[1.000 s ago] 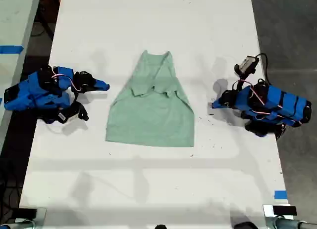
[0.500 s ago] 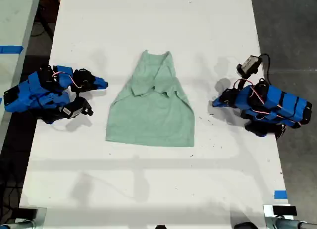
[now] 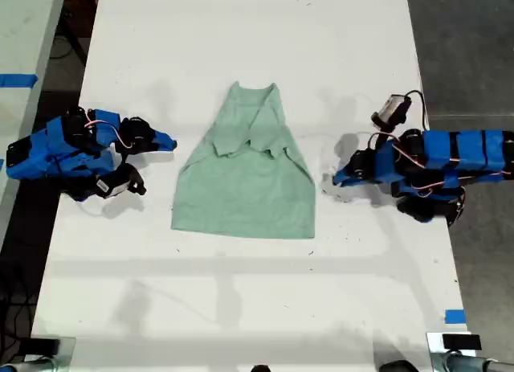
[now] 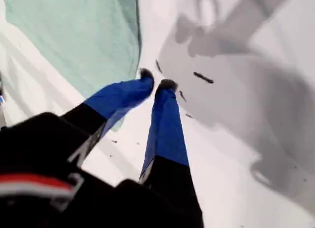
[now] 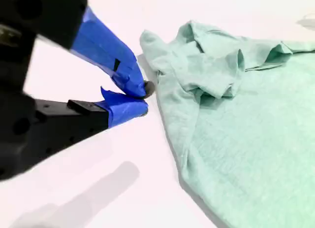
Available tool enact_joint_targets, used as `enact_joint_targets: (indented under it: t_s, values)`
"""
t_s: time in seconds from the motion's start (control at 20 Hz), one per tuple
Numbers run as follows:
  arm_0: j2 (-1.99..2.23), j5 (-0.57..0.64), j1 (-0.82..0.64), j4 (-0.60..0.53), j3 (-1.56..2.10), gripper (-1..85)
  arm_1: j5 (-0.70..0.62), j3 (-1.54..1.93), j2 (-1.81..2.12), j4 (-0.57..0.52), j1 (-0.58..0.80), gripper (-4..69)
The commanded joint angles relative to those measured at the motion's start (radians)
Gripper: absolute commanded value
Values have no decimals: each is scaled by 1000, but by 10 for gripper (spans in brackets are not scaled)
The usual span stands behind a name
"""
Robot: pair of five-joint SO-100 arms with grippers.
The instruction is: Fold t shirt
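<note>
The pale mint-green t shirt (image 3: 245, 187) lies flat in the middle of the white table (image 3: 241, 308), both sleeves folded in over its chest. My first gripper (image 3: 337, 179) is on the exterior view's right, a short way off the shirt's side edge. In the first wrist view its blue fingertips (image 4: 157, 81) are together, empty, just beside the t shirt (image 4: 74, 36). My second gripper (image 3: 170, 139) rests on the exterior view's left, near the folded sleeve. Its tips (image 5: 142, 99) are shut on nothing, a small gap from the t shirt (image 5: 246, 139).
A blue tape mark (image 3: 454, 316) sits at the table's near corner on the exterior view's right. A second table with blue tape (image 3: 18, 80) stands at the exterior view's left. Dark floor borders both long edges.
My first arm has stretched out toward the shirt, bringing its gripper closer to the shirt's side edge. My second arm has only shifted slightly in place.
</note>
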Motion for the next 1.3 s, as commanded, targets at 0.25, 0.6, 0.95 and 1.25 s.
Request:
enact_joint_targets:
  t_s: [0.25, 0.6, 0.95, 1.25]
  values:
    - [5, 20, 0, -2, -17, -2, 29, -216, -589, -382, -104, 242]
    - [5, 21, -2, -2, -17, -2, 15, -313, -950, -494, -87, 5]
    - [5, 21, -3, -2, -17, -2, -84, -578, -779, -87, -31, 5]
    - [5, 21, -5, -2, -17, -2, -262, -996, -919, -83, -40, 5]
